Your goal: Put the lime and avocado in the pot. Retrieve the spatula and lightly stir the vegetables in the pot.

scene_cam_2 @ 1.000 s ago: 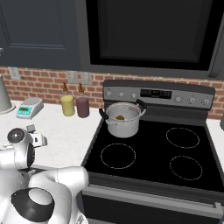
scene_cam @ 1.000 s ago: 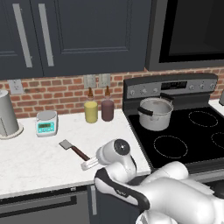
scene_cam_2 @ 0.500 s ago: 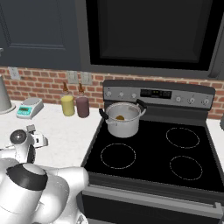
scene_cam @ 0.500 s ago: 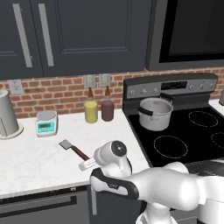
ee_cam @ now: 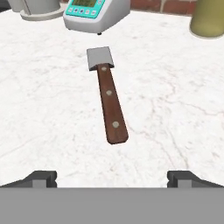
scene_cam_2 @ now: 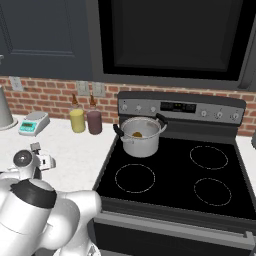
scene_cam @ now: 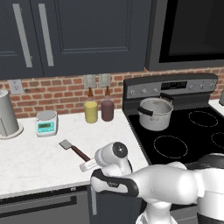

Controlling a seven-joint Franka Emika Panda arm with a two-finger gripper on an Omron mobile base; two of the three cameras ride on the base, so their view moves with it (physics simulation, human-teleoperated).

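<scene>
The spatula (ee_cam: 109, 100) lies flat on the white counter, its grey blade toward the back wall and its brown handle toward me; it also shows left of my hand (scene_cam: 72, 148). My gripper (ee_cam: 112, 177) hangs open just above the handle's near end, with nothing between its fingertips (ee_cam: 42, 177). The hand is low over the counter's front part (scene_cam: 87, 166) and at the left edge of the right base view (scene_cam_2: 45, 161). The steel pot (scene_cam: 154, 114) stands on the stove's back left burner. A brownish avocado (scene_cam_2: 137, 134) shows inside the pot (scene_cam_2: 140, 142). The lime is hidden.
A white kitchen scale (ee_cam: 94, 13) sits just beyond the blade. A yellow bottle (scene_cam: 91, 110) and a dark red bottle (scene_cam: 107, 108) stand by the brick wall. A tall grey cylinder (scene_cam: 6, 114) is at far left. The black stove (scene_cam_2: 200, 170) is to the right.
My hand has sunk slightly toward the counter by the spatula handle while the arm behind it swung round. The jaws stayed open. The spatula and the pot have not moved.
</scene>
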